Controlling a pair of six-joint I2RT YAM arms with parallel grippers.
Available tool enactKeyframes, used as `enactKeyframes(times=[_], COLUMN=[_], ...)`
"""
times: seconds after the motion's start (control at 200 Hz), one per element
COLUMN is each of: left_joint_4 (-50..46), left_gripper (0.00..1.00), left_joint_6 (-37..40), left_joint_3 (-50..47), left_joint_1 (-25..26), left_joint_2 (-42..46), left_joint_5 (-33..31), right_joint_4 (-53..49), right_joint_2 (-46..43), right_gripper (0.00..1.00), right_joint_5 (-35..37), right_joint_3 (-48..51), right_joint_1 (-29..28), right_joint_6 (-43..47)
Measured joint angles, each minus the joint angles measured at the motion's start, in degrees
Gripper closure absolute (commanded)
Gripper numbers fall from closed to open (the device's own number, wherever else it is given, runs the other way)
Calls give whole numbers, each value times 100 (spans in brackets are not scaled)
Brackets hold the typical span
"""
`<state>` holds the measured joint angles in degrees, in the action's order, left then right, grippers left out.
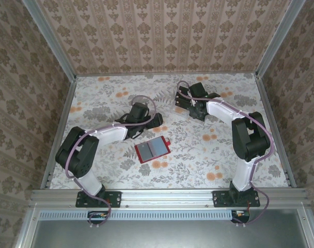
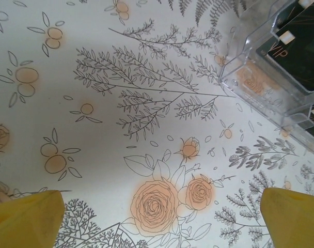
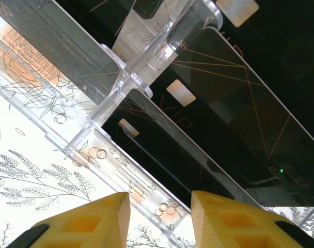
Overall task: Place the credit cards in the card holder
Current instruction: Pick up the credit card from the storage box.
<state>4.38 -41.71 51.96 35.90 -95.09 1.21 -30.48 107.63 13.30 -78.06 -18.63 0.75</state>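
**Right end effector down at the cards, left one gaping over bare counter**

From where I stood, the right end effector (image 3: 159, 209) was nosed right up against the clear stand (image 3: 121, 77), which held the black credit cards (image 3: 224, 103) leaning in its slots just ahead of the fingertips. Its two yellow fingers (image 3: 84, 225) were drawn in to a narrow gap. The stand's front lip crossed that gap, and the lowest card's corner ran in behind one finger. I could not tell whether the fingers had hold of anything.

The left end effector (image 2: 159, 217) stood spread as wide as it goes, with nothing between the fingers but the flowered counter (image 2: 95, 103). From its wrist camera the stand sat ahead and off to the right, apart from the fingers, with "VIP" readable on one card.

The red card holder (image 1: 153, 149) lay open and flat on the counter, pale inside facing up, its little tab pointing to the right. It was just behind the left end effector, toward the arm bases, and well apart from the right one.
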Motion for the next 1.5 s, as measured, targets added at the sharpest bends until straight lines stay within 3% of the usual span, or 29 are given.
enactKeyframes(times=[0.635, 0.71, 0.835, 0.995, 1.5], left_joint_4=[26, 39, 44, 44, 46], left_gripper=[0, 0, 0, 0, 0], left_joint_6=[-2, -2, -2, -2, -4], left_joint_3=[-374, -400, -426, -450, -474], left_joint_1=[-109, -114, -114, -114, -151], left_joint_2=[227, 227, 234, 295, 407], left_joint_5=[55, 55, 57, 57, 59], right_joint_4=[-133, -166, -208, -225, -260], right_joint_2=[291, 313, 310, 291, 516], right_gripper=[79, 78, 65, 60, 59], right_joint_5=[96, 157, 310, 627, 1357], right_joint_3=[0, 0, -48, -146, -474], right_joint_1=[-420, -459, -490, -490, -479], right_joint_6=[522, 533, 540, 619, 903])
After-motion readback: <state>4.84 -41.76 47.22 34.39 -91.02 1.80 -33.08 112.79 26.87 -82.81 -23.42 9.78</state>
